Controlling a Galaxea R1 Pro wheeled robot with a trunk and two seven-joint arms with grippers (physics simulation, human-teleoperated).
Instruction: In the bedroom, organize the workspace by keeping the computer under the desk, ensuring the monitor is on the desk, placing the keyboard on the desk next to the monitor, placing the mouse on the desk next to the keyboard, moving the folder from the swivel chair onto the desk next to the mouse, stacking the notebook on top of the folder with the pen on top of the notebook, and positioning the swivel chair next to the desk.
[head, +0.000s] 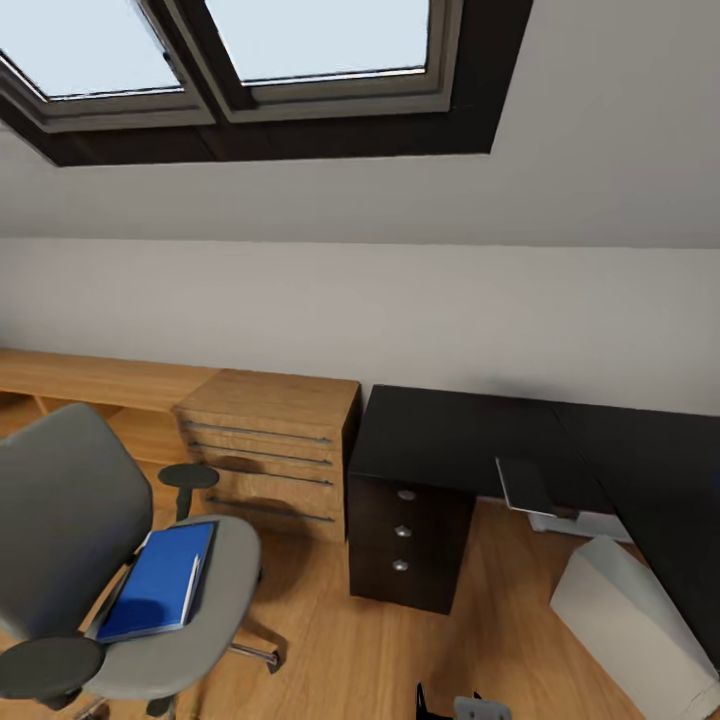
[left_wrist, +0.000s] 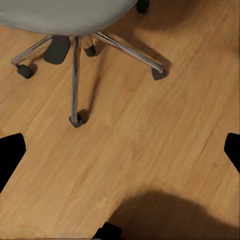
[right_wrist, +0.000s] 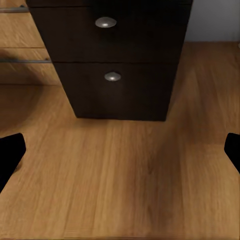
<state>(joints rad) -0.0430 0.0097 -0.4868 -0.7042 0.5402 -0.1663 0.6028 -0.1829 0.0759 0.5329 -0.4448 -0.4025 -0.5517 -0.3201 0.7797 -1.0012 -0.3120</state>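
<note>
With both pincers (left_wrist: 120, 150) (right_wrist: 120, 150) spread wide and empty, roll nearer the chair (head: 90, 570) at near left — its seat carries the blue folder (head: 160, 582) — then carry that right to the bench (head: 470, 440).

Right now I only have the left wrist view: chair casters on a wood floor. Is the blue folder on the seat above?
Observer: Yes. In the head view the folder lies flat on the swivel chair, on the seat close to the backrest.
Operator: Where is the desk from there?
Observer: Further right in the head view, the desk stands past a wooden drawer unit.
Operator: What is the right arm facing?
Observer: Its wrist view looks at the desk's black drawers with silver knobs; its fingers are spread, with nothing between them.
</note>
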